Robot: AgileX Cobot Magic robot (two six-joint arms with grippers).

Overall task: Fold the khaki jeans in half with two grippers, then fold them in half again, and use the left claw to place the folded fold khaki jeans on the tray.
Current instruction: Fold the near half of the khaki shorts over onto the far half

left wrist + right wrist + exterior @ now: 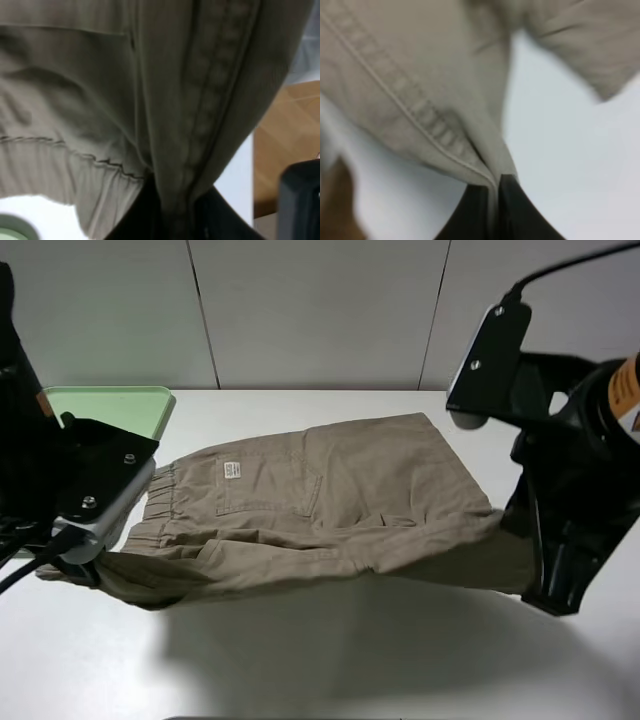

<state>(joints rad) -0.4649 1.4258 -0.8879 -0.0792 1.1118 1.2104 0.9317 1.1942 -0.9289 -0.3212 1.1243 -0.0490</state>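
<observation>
Both arms are raised at the 2 sides, left gripper (175, 205) and right gripper (497, 187) each pinching the jeans (330, 500) tight.

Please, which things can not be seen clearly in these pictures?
High view: the left arm covers part of the tray.
High view: the label on the jeans is too small to read.
Left wrist view: the jeans and the picture edge hide most of the left gripper.
Right wrist view: blurred; the edge cuts off the right gripper.
</observation>
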